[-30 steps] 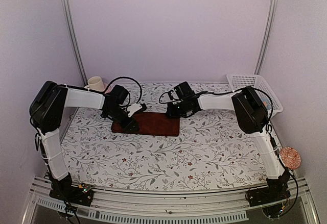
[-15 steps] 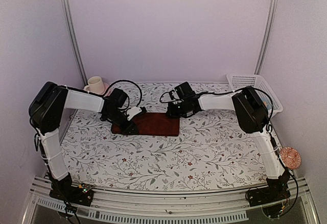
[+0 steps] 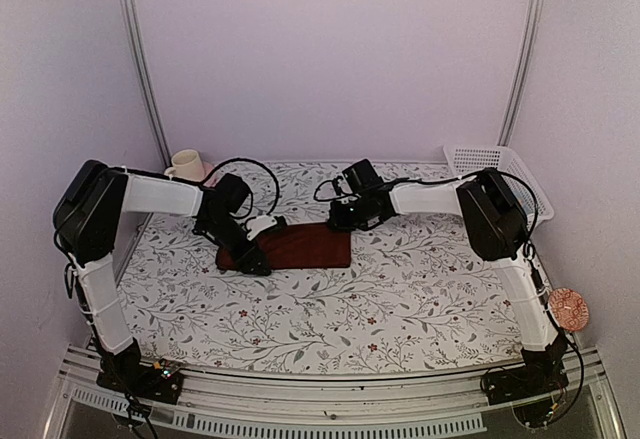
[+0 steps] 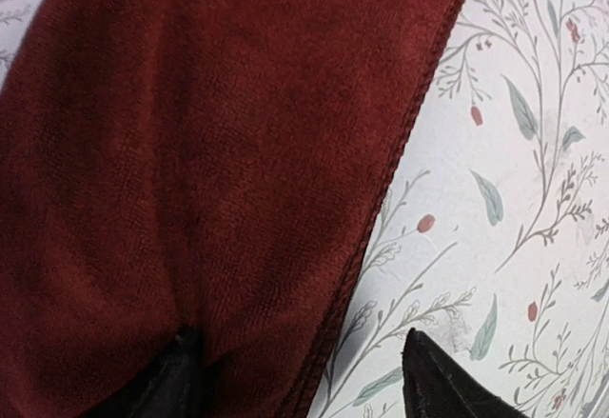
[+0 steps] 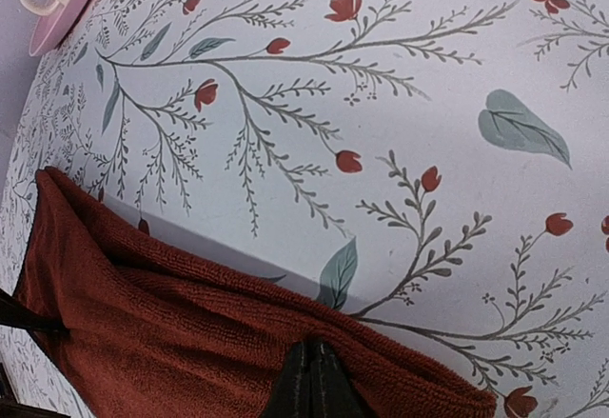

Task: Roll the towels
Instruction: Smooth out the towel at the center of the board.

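Maroon towel — right gripper pinches its far edge, left gripper has spread wide.

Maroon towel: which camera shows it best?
The top external view: it alone shows nearly the whole maroon towel, lying on the floral covering. The left wrist view shows only a close patch with hem; the right wrist view, just one edge.

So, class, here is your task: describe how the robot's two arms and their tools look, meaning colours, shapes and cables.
The left arm and right arm each have smooth white tubular links joined by bulky black joint housings. A thin black cable loops near each wrist. The left tool and right tool are black, with tapering pointed fingers. The left one carries a small white part.
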You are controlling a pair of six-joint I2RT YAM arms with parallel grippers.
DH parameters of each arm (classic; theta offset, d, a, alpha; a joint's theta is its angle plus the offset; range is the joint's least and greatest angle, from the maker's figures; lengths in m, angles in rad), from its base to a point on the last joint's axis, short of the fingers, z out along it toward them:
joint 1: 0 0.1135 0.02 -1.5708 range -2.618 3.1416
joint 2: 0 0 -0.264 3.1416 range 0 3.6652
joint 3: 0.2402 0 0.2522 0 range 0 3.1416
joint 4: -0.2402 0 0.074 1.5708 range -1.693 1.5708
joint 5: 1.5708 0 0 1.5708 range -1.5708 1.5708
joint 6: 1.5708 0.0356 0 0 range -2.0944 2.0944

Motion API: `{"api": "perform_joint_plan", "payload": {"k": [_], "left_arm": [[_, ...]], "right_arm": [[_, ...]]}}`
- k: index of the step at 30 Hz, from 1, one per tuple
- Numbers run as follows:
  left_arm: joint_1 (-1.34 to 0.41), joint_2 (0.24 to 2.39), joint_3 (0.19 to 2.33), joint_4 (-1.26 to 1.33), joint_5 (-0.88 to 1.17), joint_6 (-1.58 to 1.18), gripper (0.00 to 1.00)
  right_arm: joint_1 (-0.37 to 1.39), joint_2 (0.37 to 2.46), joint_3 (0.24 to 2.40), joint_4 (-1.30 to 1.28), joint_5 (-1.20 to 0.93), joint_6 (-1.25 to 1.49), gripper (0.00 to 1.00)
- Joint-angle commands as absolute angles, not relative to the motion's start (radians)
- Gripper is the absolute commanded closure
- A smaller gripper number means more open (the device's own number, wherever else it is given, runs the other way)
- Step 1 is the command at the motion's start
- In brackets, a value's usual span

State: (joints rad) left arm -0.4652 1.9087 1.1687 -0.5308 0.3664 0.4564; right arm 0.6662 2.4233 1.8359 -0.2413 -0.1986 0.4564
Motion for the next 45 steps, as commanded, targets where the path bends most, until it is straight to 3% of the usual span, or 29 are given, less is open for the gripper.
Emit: {"api": "perform_joint_plan", "payload": {"k": [1,5,10,13,18,23,31,37,45], "left_arm": [[-0.430,1.912,1.227,-0.680,0.421,0.467,0.23],[-0.395,1.880,1.329,-0.719,0.513,0.478,0.04],[-0.380,1.929,1.462,-0.704,0.570,0.442,0.04],[-0.379,2.020,1.541,-0.686,0.592,0.404,0.16],[-0.376,2.148,1.603,-0.655,0.582,0.341,0.49],[-0.360,2.189,1.560,-0.575,0.513,0.289,0.64],[-0.359,2.237,1.554,-0.579,0.444,0.284,0.65],[-0.357,2.199,1.504,-0.577,0.421,0.309,0.49],[-0.353,2.189,1.502,-0.601,0.342,0.313,0.43]], "right_arm": [[0.652,2.366,1.820,-0.301,-0.186,0.420,0.96],[0.681,2.359,1.849,-0.299,-0.204,0.393,0.94],[0.730,2.359,1.902,-0.280,-0.229,0.388,0.93],[0.747,2.359,1.898,-0.234,-0.233,0.417,0.93],[0.750,2.359,1.881,-0.141,-0.223,0.479,0.94],[0.749,2.413,1.890,-0.088,-0.205,0.517,0.94],[0.739,2.494,1.904,-0.079,-0.187,0.581,0.94],[0.727,2.537,1.902,-0.108,-0.167,0.614,0.94],[0.714,2.481,1.848,-0.121,-0.070,0.613,0.94]]}}
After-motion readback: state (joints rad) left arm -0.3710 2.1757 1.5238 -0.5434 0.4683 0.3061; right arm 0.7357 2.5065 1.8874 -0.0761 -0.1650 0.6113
